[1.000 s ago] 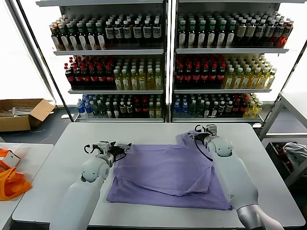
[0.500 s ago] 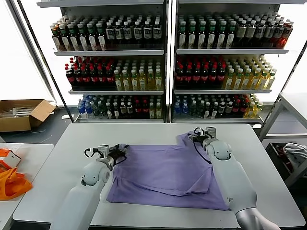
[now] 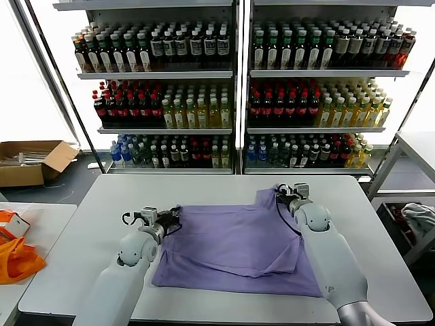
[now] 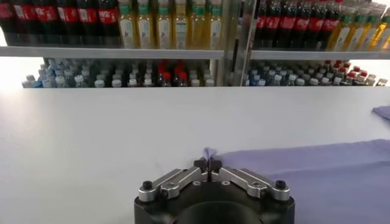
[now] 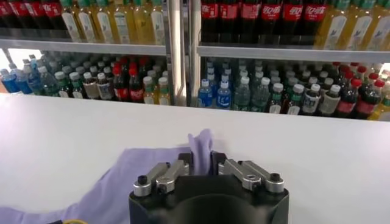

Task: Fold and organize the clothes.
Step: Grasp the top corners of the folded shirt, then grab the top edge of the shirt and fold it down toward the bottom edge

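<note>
Both claws are clamping far corners of the T-shirt (image 3: pixel 234 241) on the tabletop (image 3: pixel 88 224): left claw (image 4: pixel 209 166), right claw (image 5: pixel 203 159).

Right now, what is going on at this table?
A two-armed robot is working on a lavender T-shirt spread out on a white table. Each gripper is pinching a far corner of it: the left gripper is shut on the shirt's left corner, with a bit of fabric showing between its fingertips, and the right gripper is shut on the right corner, where the fabric bunches up. The shirt lies mostly flat, with one flap turned over, so the fold is not done.
</note>
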Robot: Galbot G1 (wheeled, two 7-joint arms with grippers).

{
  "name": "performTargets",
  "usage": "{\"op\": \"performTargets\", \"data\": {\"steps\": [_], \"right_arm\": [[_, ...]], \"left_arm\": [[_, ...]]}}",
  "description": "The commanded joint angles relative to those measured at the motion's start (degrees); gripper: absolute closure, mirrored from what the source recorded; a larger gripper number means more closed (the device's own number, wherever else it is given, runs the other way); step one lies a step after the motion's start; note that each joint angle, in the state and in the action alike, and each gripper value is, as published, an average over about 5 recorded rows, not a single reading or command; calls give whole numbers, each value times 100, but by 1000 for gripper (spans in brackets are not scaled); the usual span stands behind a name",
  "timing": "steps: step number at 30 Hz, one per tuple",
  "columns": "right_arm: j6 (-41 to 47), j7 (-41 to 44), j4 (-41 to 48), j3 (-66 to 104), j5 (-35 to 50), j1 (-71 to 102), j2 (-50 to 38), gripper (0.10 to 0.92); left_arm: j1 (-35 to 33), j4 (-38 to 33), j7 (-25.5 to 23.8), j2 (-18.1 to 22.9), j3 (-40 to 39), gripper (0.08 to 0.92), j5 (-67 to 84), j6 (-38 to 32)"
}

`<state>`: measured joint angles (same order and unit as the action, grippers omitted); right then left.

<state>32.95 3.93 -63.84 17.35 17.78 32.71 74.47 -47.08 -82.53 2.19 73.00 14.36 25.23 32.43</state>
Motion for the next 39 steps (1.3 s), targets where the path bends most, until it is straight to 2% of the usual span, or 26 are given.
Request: {"op": "performTargets", "data": {"steps": [1, 4, 21, 39], "right_arm": [[10, -2, -469, 37, 89, 184, -45, 879], [0, 4, -729, 82, 107, 270, -82, 914], [17, -222, -2817, 468, 283, 1197, -261, 914], [28, -883, -4318, 1283, 248, 3038, -348, 914]], "left_arm": [[-46, -136, 1, -24, 23, 916, -46, -253], [-99, -248, 13, -47, 44, 916, -141, -408], [-721, -967, -4, -112, 255, 916, -490, -657], [-1745, -2052, -24, -99, 389, 916, -1034, -682]]}}
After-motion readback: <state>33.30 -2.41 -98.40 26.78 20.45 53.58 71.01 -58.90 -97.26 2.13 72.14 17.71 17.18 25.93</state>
